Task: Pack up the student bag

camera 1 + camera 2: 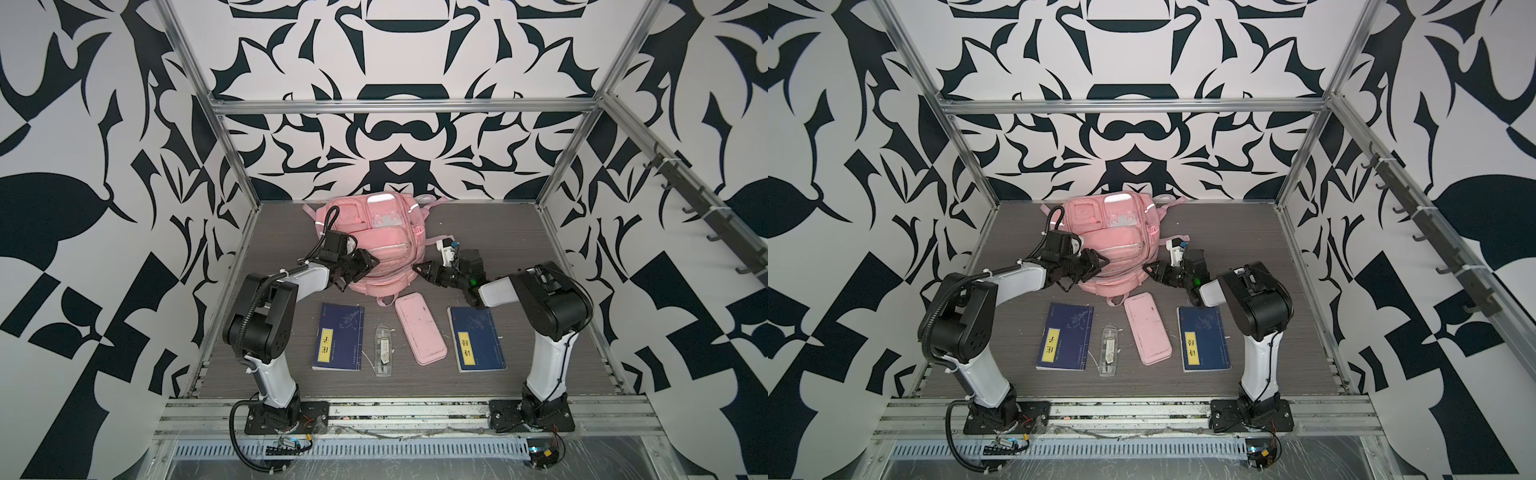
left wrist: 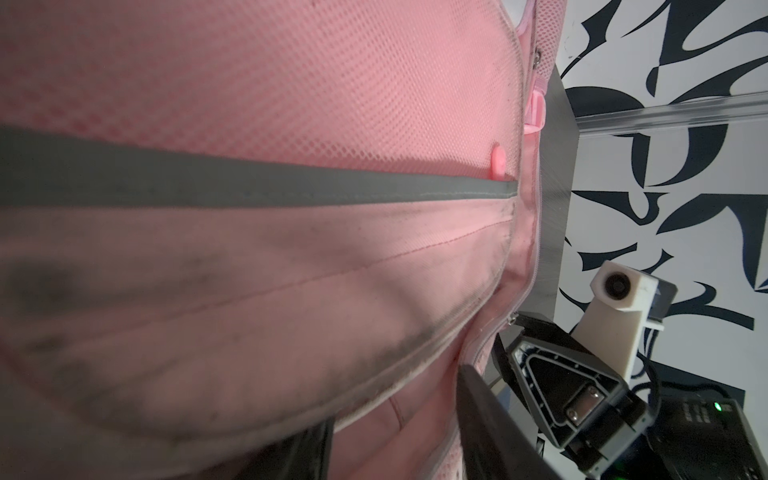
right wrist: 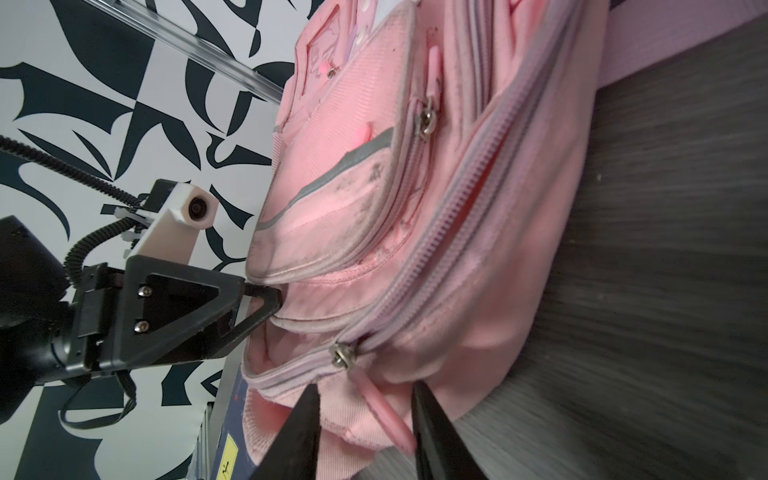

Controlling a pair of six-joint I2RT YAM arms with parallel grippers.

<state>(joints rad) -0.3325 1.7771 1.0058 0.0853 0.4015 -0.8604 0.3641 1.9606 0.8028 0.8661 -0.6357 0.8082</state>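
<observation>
The student bag (image 1: 374, 232) (image 1: 1117, 232), a soft pink backpack, lies front-up at the back middle of the table in both top views. My left gripper (image 1: 372, 264) (image 1: 1102, 262) (image 2: 395, 415) is part open at a fold of the bag's fabric at its near left edge. From the right wrist view its fingertips (image 3: 270, 299) are apart at the lip below the front pocket. My right gripper (image 1: 419, 268) (image 1: 1148, 268) (image 3: 365, 399) stands open at the bag's near right corner. Its two fingers straddle the pink zip pull (image 3: 382, 411) hanging from the metal slider (image 3: 343, 356), with a gap showing on both sides.
In front of the bag lie a blue book (image 1: 338, 336), a clear plastic case (image 1: 383, 351), a flat pink pencil case (image 1: 419, 328) and a second blue book (image 1: 478, 338). Aluminium frame posts (image 1: 232, 158) bound the table.
</observation>
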